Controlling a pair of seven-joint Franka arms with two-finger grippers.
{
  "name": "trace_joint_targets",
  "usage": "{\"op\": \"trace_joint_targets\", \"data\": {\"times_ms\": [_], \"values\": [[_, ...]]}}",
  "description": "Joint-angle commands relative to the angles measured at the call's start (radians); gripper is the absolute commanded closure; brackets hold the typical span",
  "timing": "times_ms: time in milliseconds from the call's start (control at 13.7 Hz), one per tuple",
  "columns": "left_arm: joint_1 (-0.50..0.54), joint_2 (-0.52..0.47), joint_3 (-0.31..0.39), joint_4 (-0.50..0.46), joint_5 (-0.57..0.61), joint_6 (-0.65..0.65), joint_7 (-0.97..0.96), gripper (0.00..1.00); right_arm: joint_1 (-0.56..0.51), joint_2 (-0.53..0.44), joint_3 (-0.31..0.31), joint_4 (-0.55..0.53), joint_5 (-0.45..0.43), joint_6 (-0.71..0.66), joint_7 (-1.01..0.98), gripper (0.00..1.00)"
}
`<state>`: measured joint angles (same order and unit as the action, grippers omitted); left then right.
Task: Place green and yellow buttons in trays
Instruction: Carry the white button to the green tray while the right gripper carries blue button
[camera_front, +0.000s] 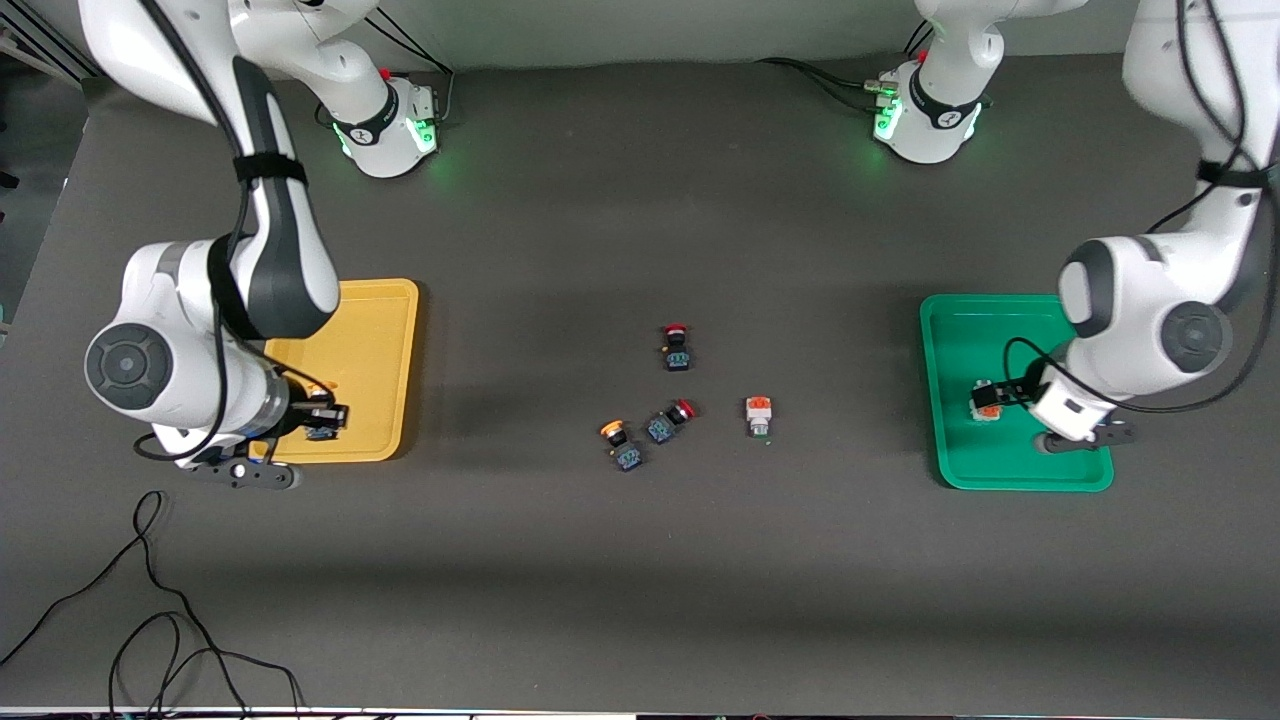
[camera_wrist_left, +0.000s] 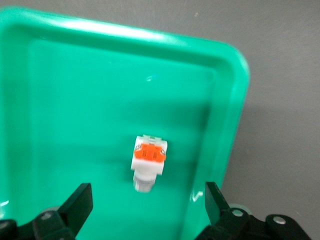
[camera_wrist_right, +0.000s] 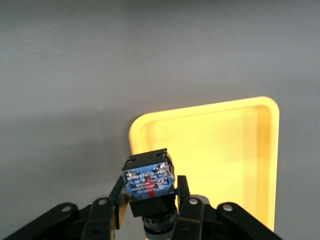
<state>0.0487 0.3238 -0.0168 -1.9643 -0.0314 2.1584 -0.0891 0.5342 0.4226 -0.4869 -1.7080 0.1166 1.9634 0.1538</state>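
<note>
My left gripper (camera_wrist_left: 148, 197) is open over the green tray (camera_wrist_left: 75, 100) (camera_front: 960, 340). A white button with an orange part (camera_wrist_left: 148, 160) (camera_front: 985, 402) lies in that tray between and below the fingers, free of them. My right gripper (camera_wrist_right: 150, 192) (camera_front: 320, 418) is shut on a black-and-blue button (camera_wrist_right: 148, 180), held above the yellow tray (camera_wrist_right: 225, 150) (camera_front: 370, 330) near its corner; the cap is hidden. Mid-table lie a yellow-orange capped button (camera_front: 620, 445) and another white and orange button (camera_front: 758, 415).
Two red-capped black-and-blue switches (camera_front: 677, 347) (camera_front: 668, 420) lie close to the mid-table buttons. A loose black cable (camera_front: 150, 600) curls on the table near the front camera at the right arm's end.
</note>
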Motion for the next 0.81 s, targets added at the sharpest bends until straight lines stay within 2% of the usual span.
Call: {"op": "trace_joint_targets", "data": {"times_ms": [0,146,293,586,732], "values": [[-0.035,-0.006,-0.008,0.212,0.022,-0.246,-0.058,0.0,-0.003,-0.015,0.001,-0.141,0.015,0.164,-0.053,1.0],[-0.1,0.0,-0.009,0.28,0.019,-0.284,-0.14,0.0,-0.002,-0.002,0.002,-0.231,0.015,0.291,-0.053,1.0],[-0.191,0.0,-0.009,0.282,0.015,-0.278,-0.17,0.0,0.007,0.016,0.008,-0.291,0.02,0.382,-0.051,1.0],[-0.381,0.047,-0.009,0.285,0.01,-0.212,-0.166,0.0,0.01,0.062,0.034,-0.311,0.096,0.384,-0.06,1.0],[-0.458,0.08,-0.009,0.283,0.005,-0.169,-0.17,0.0,0.009,0.061,0.033,-0.34,0.203,0.379,-0.043,1.0]]}}
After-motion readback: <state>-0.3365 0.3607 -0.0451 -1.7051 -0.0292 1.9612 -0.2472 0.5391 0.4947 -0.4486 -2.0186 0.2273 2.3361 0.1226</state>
